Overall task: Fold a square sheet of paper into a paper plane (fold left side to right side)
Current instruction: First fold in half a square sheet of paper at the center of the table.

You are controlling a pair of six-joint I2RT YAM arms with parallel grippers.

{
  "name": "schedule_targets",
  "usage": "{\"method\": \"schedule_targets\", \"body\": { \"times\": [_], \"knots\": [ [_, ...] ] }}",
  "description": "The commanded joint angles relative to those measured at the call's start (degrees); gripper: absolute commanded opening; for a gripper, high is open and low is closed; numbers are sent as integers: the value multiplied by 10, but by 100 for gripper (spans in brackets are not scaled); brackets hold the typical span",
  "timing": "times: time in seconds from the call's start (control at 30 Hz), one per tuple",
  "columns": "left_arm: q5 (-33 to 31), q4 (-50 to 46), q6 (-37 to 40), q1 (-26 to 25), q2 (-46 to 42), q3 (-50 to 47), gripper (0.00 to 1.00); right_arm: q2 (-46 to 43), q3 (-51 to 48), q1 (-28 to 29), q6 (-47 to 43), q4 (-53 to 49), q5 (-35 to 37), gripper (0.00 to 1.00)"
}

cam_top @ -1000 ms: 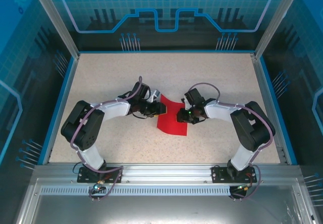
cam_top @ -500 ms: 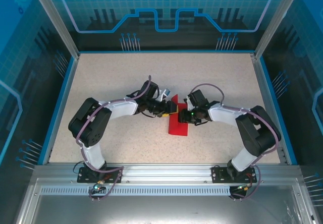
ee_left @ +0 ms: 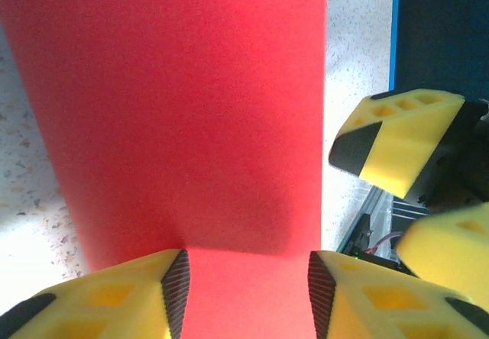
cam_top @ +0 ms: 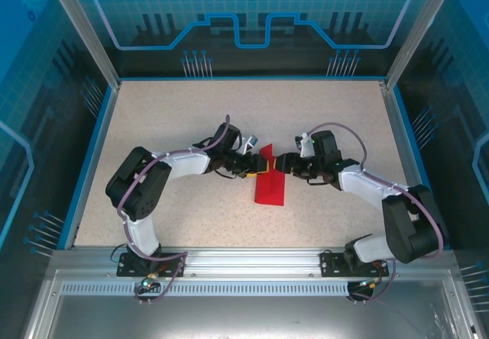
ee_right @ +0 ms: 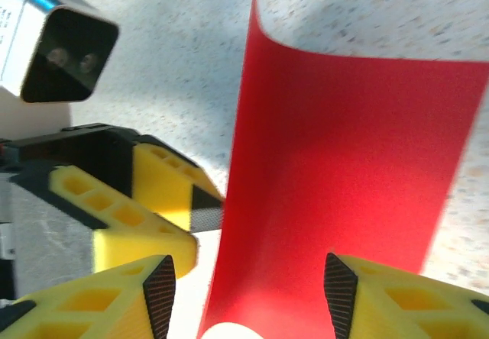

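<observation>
The square sheet of paper (cam_top: 269, 190) is bright red and lies folded into a narrow upright strip at mid-table, its far end (cam_top: 266, 154) curling up. My left gripper (cam_top: 254, 169) comes in from the left and is open over the sheet (ee_left: 183, 110), which rises toward the gap between its fingers (ee_left: 246, 289). My right gripper (cam_top: 282, 163) faces it from the right, also open, with the red sheet (ee_right: 344, 163) lying below and beyond its jaws (ee_right: 250, 297). The two grippers stand almost tip to tip. The paper plane is out of view.
The speckled tabletop (cam_top: 168, 117) is bounded by a blue rim (cam_top: 90, 156) and glass walls. The right gripper's yellow fingers (ee_left: 397, 148) crowd the left wrist view. The left gripper's fingers (ee_right: 145, 201) and its camera housing (ee_right: 61, 49) sit close in the right wrist view.
The sheet has gone from a wider piece with a lifted left half to a narrow folded strip. The right arm's elbow swung out to the right and its jaws widened.
</observation>
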Motion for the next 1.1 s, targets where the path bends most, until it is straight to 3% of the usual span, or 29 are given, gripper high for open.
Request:
{"method": "schedule_targets", "body": {
  "times": [0.0,0.27,0.5,0.77,1.07],
  "knots": [
    [3,0,-1,-3,13,15,42,27,1,1,35,71,-64,54],
    [0,-3,1,-3,14,16,36,61,13,9,22,39,-39,36],
    [-15,-18,15,-3,-6,11,40,71,26,9,-17,-22,7,0],
    [-80,-97,43,-3,-33,14,54,94,56,9,-62,-102,94,0],
    [-88,-105,33,-23,22,47,57,117,61,13,-65,-116,114,0]
  ]
}}
